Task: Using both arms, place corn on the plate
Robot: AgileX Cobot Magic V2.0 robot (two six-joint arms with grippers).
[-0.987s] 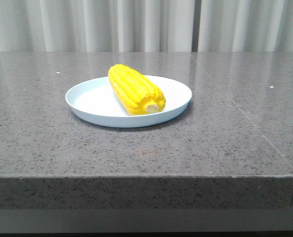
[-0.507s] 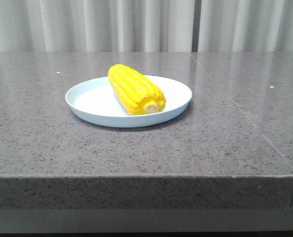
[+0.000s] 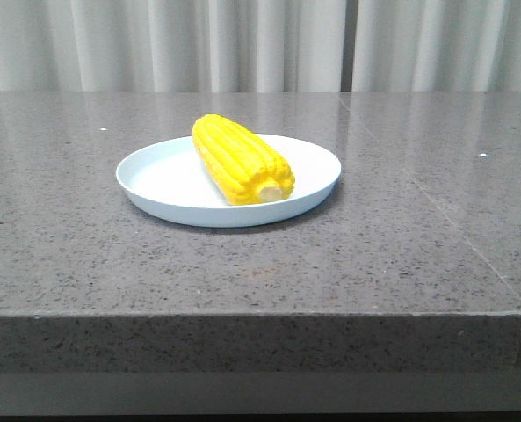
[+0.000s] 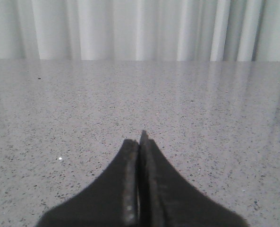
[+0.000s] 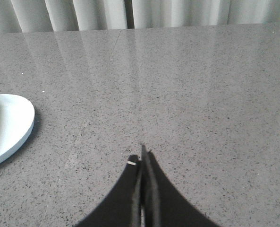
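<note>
Lying diagonally on the plate [image 3: 155,180], stub end toward the robot, the corn [image 3: 241,159] looks already placed. Both the left gripper [image 4: 140,142] and right gripper [image 5: 142,158] are pinched closed and empty, well apart from it; neither seems clearly nearer.

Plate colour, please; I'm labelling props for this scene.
Pale blue-white all over, no pattern. The plate shows best in the front view, under the corn.

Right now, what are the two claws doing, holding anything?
Left gripper: closed, holding nothing.
Right gripper: closed, holding nothing.
</note>
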